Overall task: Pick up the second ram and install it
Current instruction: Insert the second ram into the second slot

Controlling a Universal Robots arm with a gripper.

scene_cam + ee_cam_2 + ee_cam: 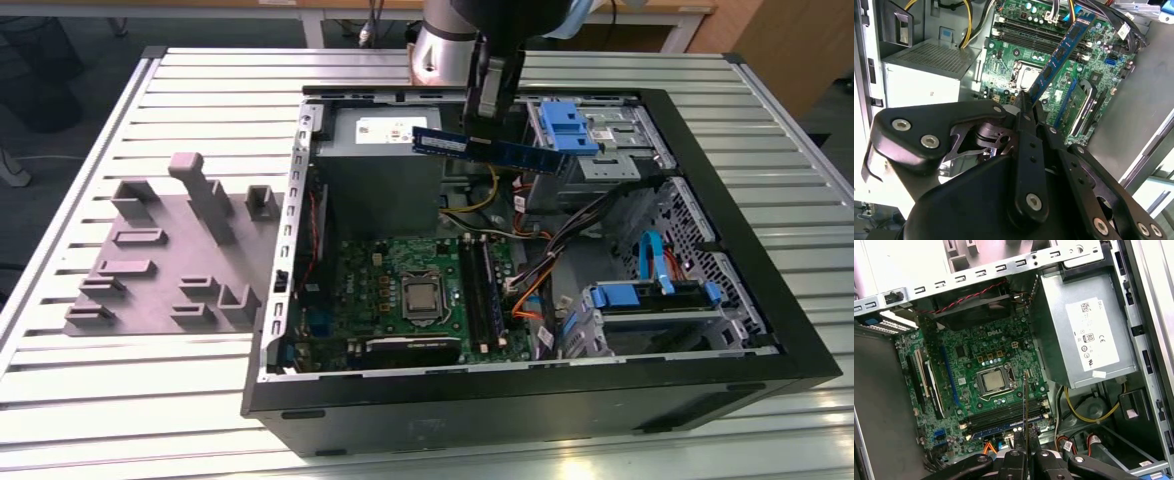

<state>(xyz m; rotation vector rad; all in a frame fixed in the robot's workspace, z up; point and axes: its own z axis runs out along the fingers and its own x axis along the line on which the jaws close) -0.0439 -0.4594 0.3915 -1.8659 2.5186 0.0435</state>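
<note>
Above the open case (534,405), mid-carry: gripper (478,122) fingers pinch the ram (487,148), held high near the PSU (380,140), well apart from the slots (483,290); seating likely needs its edge squared to a slot, cables (534,262) crowding one side.

A white label (1093,335) with dark print and small symbols stands on the grey power supply (1054,310); its lines are too fine to make out. White lettering (987,332) is printed on the green motherboard (969,365) near the processor socket (992,381). Tiny white markings, illegible, dot the board beside its parts.
</note>
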